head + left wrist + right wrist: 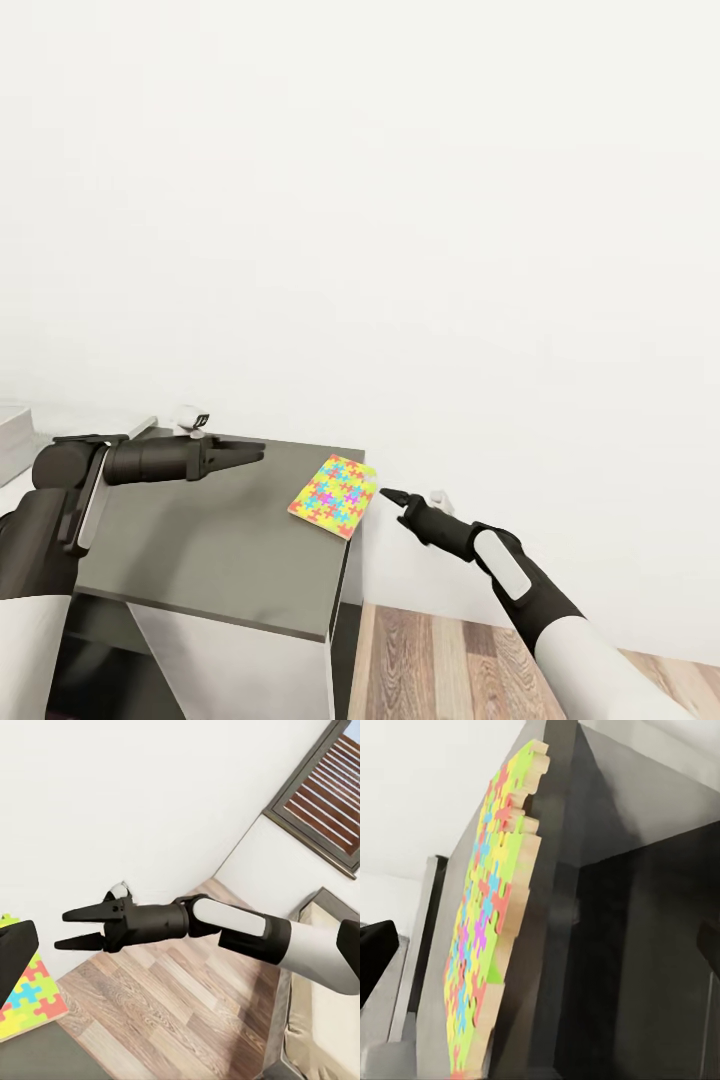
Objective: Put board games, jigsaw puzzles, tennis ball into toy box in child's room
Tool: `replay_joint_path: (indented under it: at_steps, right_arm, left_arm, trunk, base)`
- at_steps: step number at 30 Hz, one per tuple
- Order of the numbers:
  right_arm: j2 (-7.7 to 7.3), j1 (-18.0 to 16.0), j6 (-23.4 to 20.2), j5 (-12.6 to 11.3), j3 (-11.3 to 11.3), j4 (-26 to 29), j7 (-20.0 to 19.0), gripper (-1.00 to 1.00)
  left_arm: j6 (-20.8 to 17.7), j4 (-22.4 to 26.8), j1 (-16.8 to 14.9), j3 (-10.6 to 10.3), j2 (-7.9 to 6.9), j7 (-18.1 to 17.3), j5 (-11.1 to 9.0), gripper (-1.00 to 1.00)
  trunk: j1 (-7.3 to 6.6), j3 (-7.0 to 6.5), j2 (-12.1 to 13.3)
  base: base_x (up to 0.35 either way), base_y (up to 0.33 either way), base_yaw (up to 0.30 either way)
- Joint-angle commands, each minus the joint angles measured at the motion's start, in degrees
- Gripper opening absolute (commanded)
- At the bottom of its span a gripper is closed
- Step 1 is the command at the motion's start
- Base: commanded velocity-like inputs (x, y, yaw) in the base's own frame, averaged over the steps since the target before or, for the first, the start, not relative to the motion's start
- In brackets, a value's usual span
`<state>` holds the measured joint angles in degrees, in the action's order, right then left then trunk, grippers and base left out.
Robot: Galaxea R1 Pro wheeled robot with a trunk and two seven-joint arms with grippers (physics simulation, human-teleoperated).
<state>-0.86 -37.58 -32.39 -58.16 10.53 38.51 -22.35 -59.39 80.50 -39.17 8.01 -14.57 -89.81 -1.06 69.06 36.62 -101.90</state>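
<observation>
A jigsaw puzzle (335,495) of yellow, pink, green and blue pieces lies flat on the dark grey cabinet (220,545), at its right edge with a corner hanging just over. My right gripper (385,495) is open and hovers just right of the puzzle (484,945), its tips level with the board's edge and apart from it. The left wrist view looks across at that right gripper (60,930) with its two fingers parted. My left gripper (258,452) is open above the cabinet's back, left of the puzzle (22,994). The toy box, board games and tennis ball are out of view.
A plain white wall rises behind the cabinet. Wooden floor (450,660) lies to its right. A small white object (190,415) by the cabinet's far edge is the camera on my left gripper. A pale surface (12,430) shows at far left. The bed's beige mattress (322,1020) and a slatted window (326,787) appear beyond my right arm.
</observation>
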Motion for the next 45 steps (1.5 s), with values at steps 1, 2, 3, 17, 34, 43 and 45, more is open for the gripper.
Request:
replay_joint_path:
  at_steps: [1, 2, 3, 17, 34, 43, 45]
  right_arm:
    - [-0.17, 0.0, -0.5, -1.0, -0.5, 0.0, -0.4, 1.0]
    - [-0.27, 0.0, -0.7, -1.5, -0.9, 0.0, -0.6, 1.0]
    - [-0.5, 0.0, -0.9, -2.5, -1.5, 0.0, -1.1, 1.0]
    - [1.15, 0.8, -0.6, -5.1, -3.2, -0.2, -5.4, 1.0]
    - [2.0, 0.8, -0.9, -10.9, -7.0, -7.6, -3.3, 1.0]
    - [2.03, 0.8, -0.8, -11.2, -7.0, -7.7, -3.1, 1.0]
    - [2.06, 0.8, -0.8, -11.1, -7.0, -7.7, -2.9, 1.0]
  left_arm:
    - [-0.6, 0.0, 0.0, 0.0, -0.02, -0.2, 0.0, 1.0]
    - [-0.6, 0.0, 0.0, 0.0, -0.02, -0.2, 0.0, 1.0]
    - [-0.6, 0.0, 0.0, 0.0, -0.02, -0.2, 0.0, 1.0]
    - [-0.6, 0.0, 0.0, -0.1, 0.44, -0.2, 0.0, 1.0]
    - [-0.6, 0.0, 0.0, 0.0, 0.41, -0.2, 0.0, 1.0]
    - [-0.6, 0.0, 0.0, 0.0, 0.42, -0.2, 0.0, 1.0]
    - [-0.6, 0.0, 0.0, 0.0, 0.42, -0.2, 0.0, 1.0]
  trunk:
    - [-0.01, 0.06, 0.0]
    - [-0.01, 0.06, 0.0]
    - [-0.01, 0.06, 0.0]
    - [-0.01, 0.06, 0.0]
    - [-0.01, 0.06, 0.0]
    - [-0.01, 0.06, 0.0]
    - [-0.01, 0.06, 0.0]
  base:
    - [0.0, 0.0, 0.0]
    - [0.0, 0.0, 0.0]
    - [0.0, 0.0, 0.0]
    - [0.0, 0.0, 0.0]
    - [0.0, 0.0, 0.0]
    - [0.0, 0.0, 0.0]
    - [0.003, 0.0, 0.0]
